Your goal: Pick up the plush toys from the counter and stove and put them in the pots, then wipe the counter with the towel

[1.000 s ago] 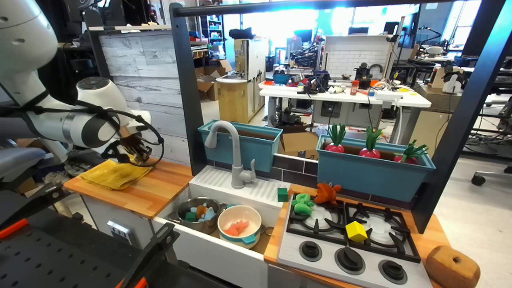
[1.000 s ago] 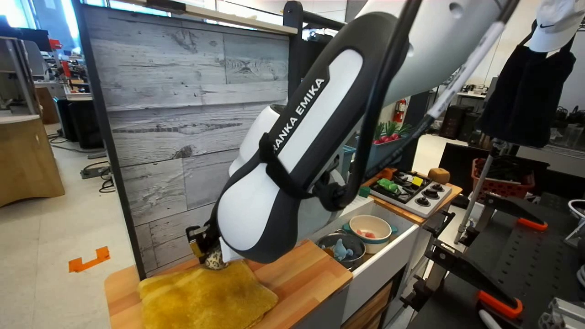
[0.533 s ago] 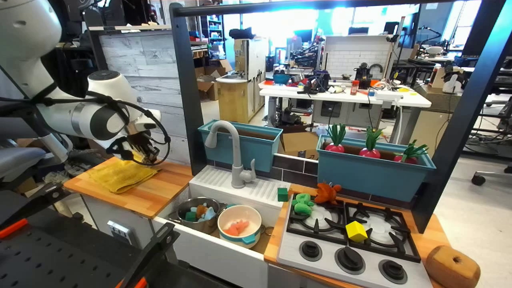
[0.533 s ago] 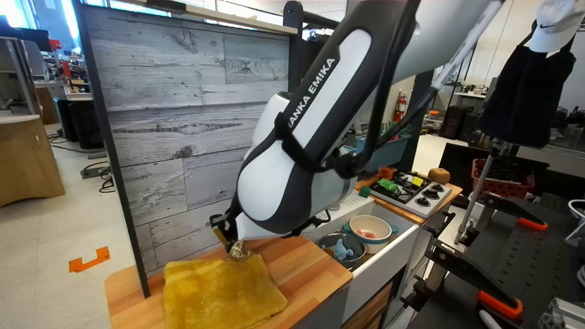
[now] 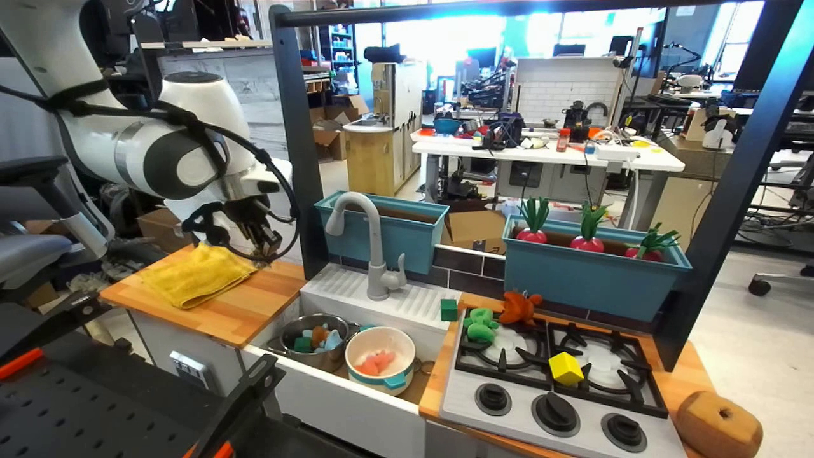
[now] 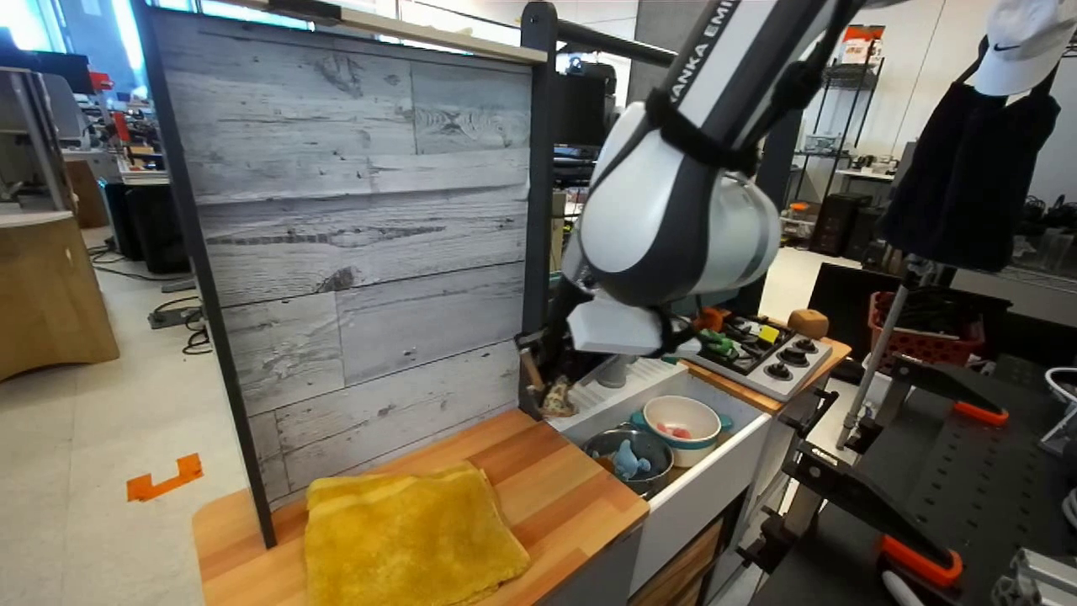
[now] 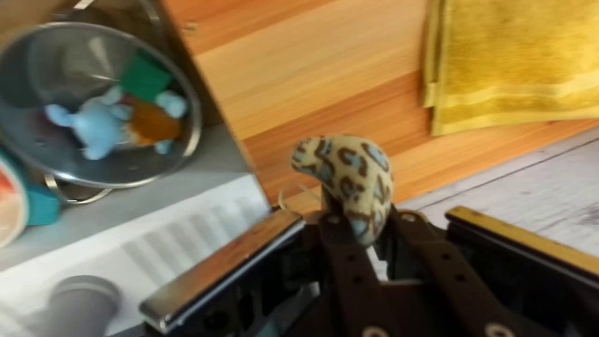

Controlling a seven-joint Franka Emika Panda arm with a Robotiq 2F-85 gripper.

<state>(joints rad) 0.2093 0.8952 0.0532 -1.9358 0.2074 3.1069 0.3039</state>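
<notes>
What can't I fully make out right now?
Spotted toy: wrist view, gripped end partly hidden by gripper fingers.
Cream pot: wrist view, mostly cut off by left edge.
Blue toy: wrist view, details lost to blur.
Towel: in an exterior view, cut off by bottom edge.
Faucet: in an exterior view, mostly hidden behind arm.

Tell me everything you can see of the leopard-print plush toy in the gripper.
The leopard-print plush toy looks like soft stuffed fabric: cream with dark brown rosettes, some filled pale blue. Its body curves over to a blunt, rounded tip. One end is pinched between the fingers, the rest sticking out past them. It appears to hang above the edge of the wooden counter, by the white drainboard, touching nothing else that I can see. A thin pale loop shows beside it; whether attached, I can't tell.
</notes>
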